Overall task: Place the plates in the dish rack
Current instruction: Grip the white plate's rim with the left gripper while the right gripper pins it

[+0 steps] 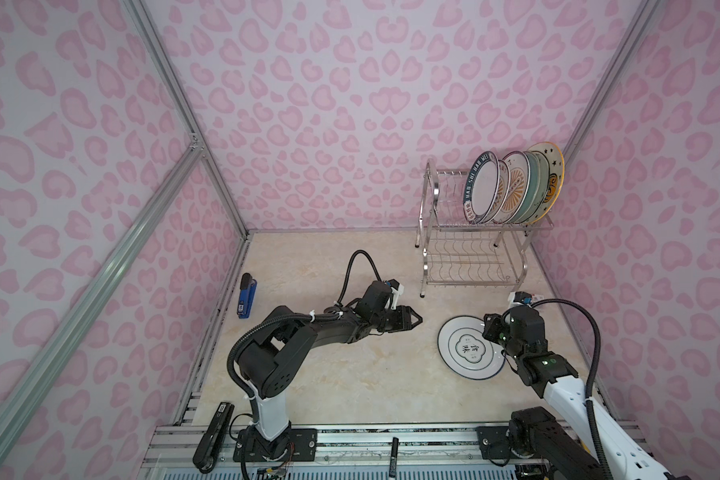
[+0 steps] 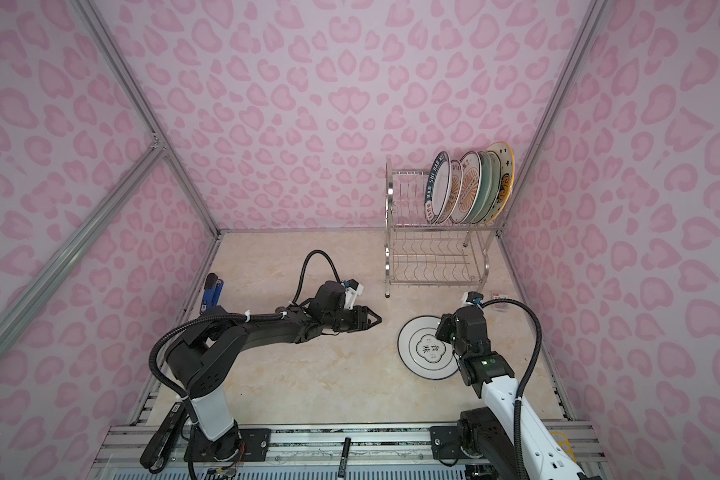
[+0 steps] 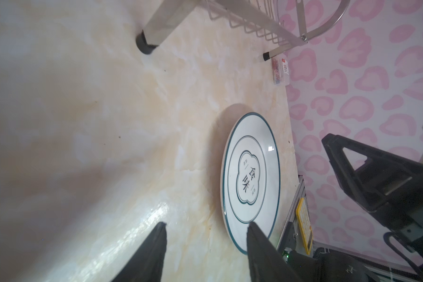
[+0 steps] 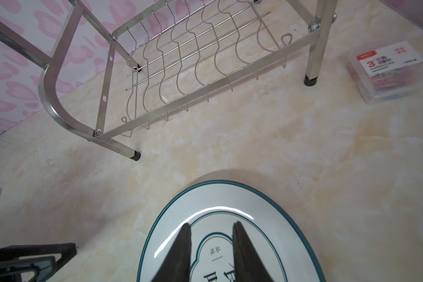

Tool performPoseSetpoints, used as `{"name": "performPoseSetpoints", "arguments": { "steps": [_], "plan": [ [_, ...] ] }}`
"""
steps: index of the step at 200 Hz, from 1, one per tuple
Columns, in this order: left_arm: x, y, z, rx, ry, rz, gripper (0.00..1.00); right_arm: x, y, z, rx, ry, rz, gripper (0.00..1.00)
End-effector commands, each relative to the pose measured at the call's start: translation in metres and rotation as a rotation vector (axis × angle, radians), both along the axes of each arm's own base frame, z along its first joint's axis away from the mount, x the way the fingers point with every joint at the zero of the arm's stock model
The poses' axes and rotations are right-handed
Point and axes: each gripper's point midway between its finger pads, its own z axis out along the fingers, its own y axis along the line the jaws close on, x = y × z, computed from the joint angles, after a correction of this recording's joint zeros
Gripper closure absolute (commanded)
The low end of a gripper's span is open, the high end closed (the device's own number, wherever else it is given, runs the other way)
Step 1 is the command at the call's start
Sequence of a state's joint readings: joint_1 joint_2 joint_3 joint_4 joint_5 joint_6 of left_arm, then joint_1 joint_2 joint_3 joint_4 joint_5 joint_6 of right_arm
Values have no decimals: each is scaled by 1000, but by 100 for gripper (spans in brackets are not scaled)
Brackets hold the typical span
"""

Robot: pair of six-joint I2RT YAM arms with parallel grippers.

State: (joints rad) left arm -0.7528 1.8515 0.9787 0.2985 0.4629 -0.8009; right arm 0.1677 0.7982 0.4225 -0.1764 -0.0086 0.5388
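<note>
Lying flat on the worktop (image 1: 329,374) at three o'clock from the left pincer (image 1: 418,320), which stands half open and empty, the white plate (image 1: 460,353) looks glazed, slippery, stiff and breakable; its raised rim seems the only hold. The right pincer (image 4: 211,244) hovers over its middle, narrow and empty. The rack (image 1: 466,262), with other plates (image 1: 512,187) upright on top, stands at twelve o'clock

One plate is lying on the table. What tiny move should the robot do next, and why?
Probably slide the left gripper over to the white plate's rim and pinch it. The plate lies flat, the right gripper hovers over its flat middle where nothing can be gripped, and the dish rack already holds the other plates.
</note>
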Motion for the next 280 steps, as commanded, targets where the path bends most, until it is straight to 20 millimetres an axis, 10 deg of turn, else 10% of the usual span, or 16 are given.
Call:
{"name": "performPoseSetpoints", "arguments": {
  "steps": [1, 141, 280],
  "plan": [
    [-2, -21, 3, -50, 22, -11, 45, 2, 3, 2, 37, -20, 6, 71],
    [-45, -84, -34, -57, 170, -83, 53, 2, 1, 6, 54, -50, -9, 71],
    [-37, -89, -48, -23, 188, -57, 97, 1, 0, 6, 48, -52, -8, 71]
  ]
}}
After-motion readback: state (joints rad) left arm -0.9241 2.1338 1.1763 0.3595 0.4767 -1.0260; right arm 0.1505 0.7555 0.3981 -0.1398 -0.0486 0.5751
